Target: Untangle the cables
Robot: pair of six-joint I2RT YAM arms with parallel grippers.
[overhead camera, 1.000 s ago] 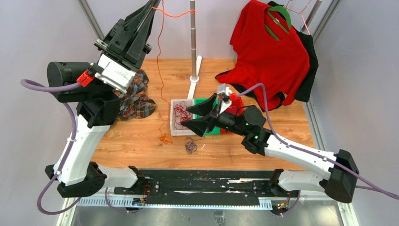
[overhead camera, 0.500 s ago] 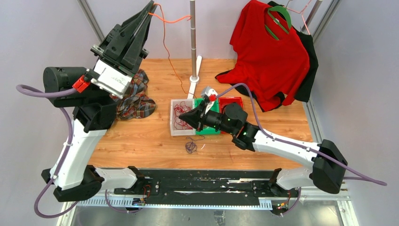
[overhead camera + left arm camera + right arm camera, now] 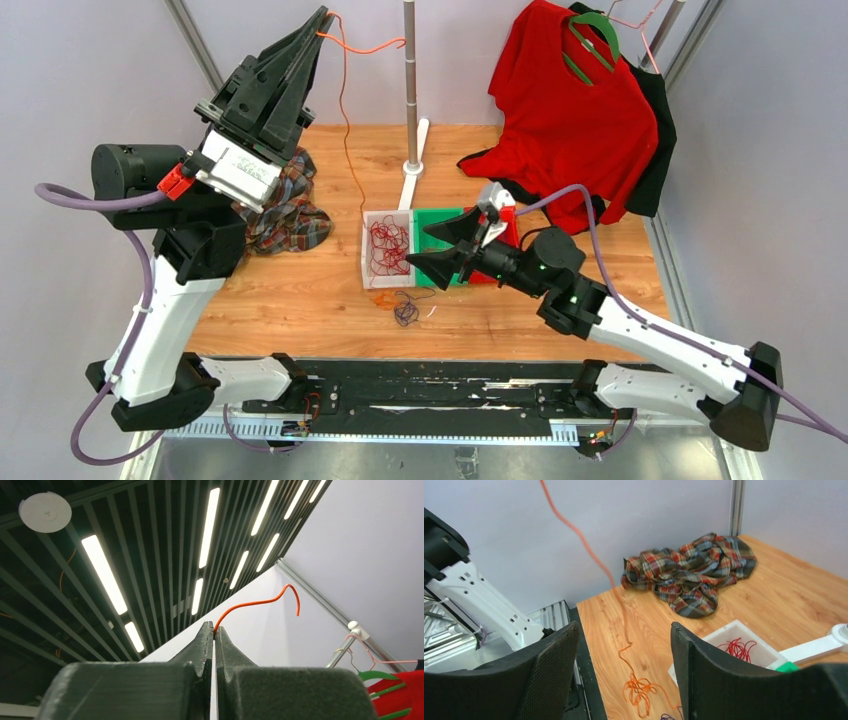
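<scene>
My left gripper [image 3: 322, 20] is raised high at the back left, shut on a thin orange cable [image 3: 345, 140]. The cable hangs down to a small orange tangle [image 3: 384, 297] on the wood. In the left wrist view, the orange cable [image 3: 250, 604] comes out of the pinched tips of the left gripper [image 3: 214, 629]. A purple tangle [image 3: 405, 313] lies beside the orange one. Red cables [image 3: 386, 245] sit in a white tray [image 3: 364, 252]. My right gripper [image 3: 416, 246] hovers open and empty at the tray's right side. In the right wrist view the orange tangle [image 3: 640, 690] shows between its fingers.
A plaid cloth [image 3: 290, 212] lies at the left under my left arm. A metal pole [image 3: 411, 90] on a white foot stands behind the tray. Green [image 3: 436, 216] and red [image 3: 503, 212] trays sit under my right gripper. A red shirt [image 3: 570, 110] hangs at the back right.
My right gripper reached left over the white tray with its fingers drawn together, then pulled back right and is open again. The orange tangle slid right toward the purple one. The left gripper stayed high.
</scene>
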